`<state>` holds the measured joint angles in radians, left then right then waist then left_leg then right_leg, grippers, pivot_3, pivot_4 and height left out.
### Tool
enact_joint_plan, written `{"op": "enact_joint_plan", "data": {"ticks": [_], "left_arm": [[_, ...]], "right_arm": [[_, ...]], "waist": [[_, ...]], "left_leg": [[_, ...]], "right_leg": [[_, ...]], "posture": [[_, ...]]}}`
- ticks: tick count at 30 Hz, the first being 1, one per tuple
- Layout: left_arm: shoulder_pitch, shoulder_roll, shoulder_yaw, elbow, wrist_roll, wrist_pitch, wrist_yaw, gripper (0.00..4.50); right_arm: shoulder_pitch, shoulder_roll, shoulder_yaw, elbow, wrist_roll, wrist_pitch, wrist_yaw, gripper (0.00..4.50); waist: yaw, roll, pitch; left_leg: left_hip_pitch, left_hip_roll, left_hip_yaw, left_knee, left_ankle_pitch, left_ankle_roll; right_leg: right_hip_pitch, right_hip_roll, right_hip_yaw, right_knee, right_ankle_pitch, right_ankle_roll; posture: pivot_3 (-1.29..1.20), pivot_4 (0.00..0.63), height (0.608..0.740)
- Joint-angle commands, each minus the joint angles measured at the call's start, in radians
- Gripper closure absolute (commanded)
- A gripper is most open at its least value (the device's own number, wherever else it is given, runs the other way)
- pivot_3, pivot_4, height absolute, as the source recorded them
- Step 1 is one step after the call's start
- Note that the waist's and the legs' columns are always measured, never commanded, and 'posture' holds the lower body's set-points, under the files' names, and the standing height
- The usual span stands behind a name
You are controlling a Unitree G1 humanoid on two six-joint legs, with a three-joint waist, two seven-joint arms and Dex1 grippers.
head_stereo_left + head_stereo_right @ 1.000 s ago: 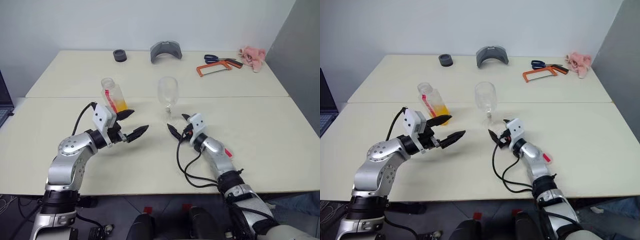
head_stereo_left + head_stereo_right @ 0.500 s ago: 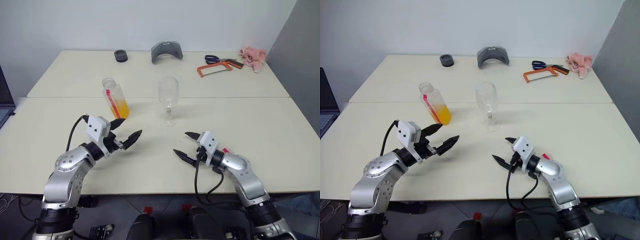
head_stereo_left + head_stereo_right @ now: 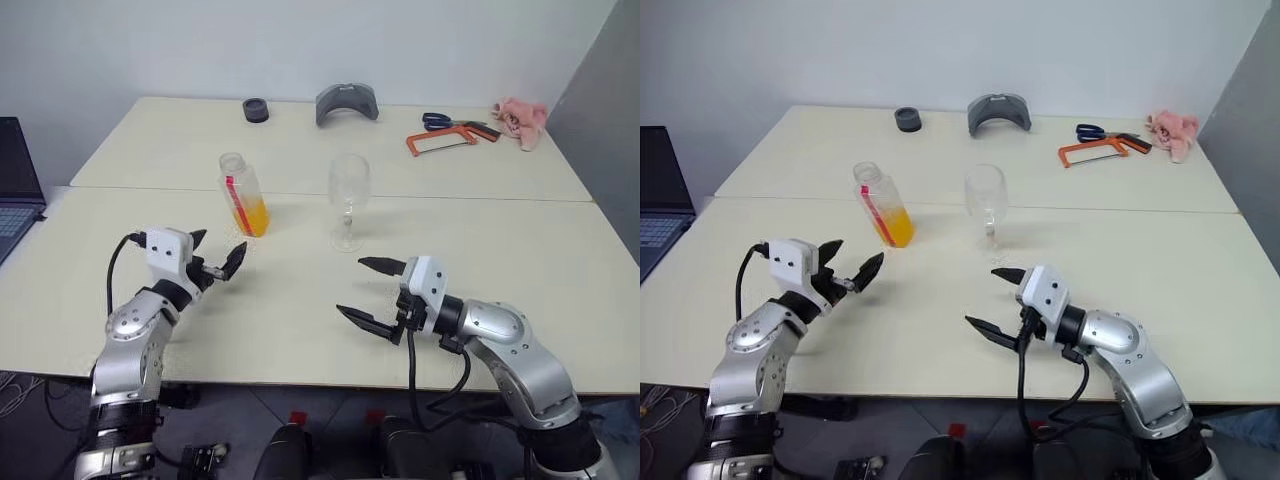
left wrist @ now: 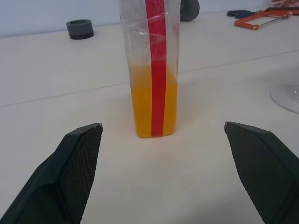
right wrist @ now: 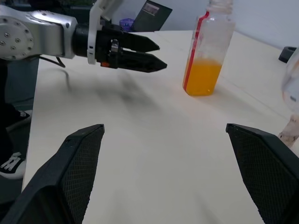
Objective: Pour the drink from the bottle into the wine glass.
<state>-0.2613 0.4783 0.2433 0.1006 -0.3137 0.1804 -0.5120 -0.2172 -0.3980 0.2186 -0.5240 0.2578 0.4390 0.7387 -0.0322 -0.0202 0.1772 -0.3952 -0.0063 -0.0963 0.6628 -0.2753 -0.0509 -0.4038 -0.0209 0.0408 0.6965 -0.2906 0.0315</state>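
Beside wine glass [image 3: 349,198], bottle [image 4: 152,70] (top cropped in wrist view), uncapped

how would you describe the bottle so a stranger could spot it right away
On the cream table, look near the seam between its two halves, left of the empty wine glass. The bottle is clear plastic, uncapped, with a red vertical strip and orange drink in its lower part.

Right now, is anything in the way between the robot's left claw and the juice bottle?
No, nothing visible. The left gripper is open and points at the bottle over bare table. The wine glass stands off to the bottle's side, not between them.
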Motion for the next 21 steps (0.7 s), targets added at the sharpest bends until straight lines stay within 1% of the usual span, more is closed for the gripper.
{"op": "enact_joint_plan", "data": {"ticks": [1, 11, 21], "left_arm": [[-0.068, 0.016, 0.002, 0.041, 0.012, -0.033, -0.007, 0.0], [-0.208, 0.014, -0.03, 0.192, 0.035, -0.068, -0.068, 0.0], [-0.328, 0.003, -0.045, 0.352, 0.061, -0.126, -0.081, 0.0]], "right_arm": [[-0.029, -0.003, -0.005, -0.069, 0.034, 0.027, -0.011, 0.04], [-0.081, -0.008, 0.004, -0.087, 0.037, 0.047, -0.027, 0.04], [-0.124, 0.006, -0.021, -0.08, 0.115, 0.077, -0.029, 0.04]], "waist": [[0.0, 0.0, 0.0], [-0.001, 0.0, 0.0], [-0.001, 0.0, 0.0]], "left_leg": [[0.0, 0.0, 0.0, 0.0, 0.0, 0.0], [0.0, 0.0, 0.0, 0.0, 0.0, 0.0], [0.0, -0.001, 0.0, 0.0, 0.0, 0.0]], "right_leg": [[0.0, 0.0, 0.0, 0.0, 0.0, 0.0], [0.0, 0.0, 0.0, 0.0, 0.0, 0.0], [0.0, 0.0, 0.0, 0.0, 0.0, 0.0]], "posture": [[0.0, 0.15, 0.74], [0.0, 0.15, 0.74], [0.0, 0.15, 0.74]]}}
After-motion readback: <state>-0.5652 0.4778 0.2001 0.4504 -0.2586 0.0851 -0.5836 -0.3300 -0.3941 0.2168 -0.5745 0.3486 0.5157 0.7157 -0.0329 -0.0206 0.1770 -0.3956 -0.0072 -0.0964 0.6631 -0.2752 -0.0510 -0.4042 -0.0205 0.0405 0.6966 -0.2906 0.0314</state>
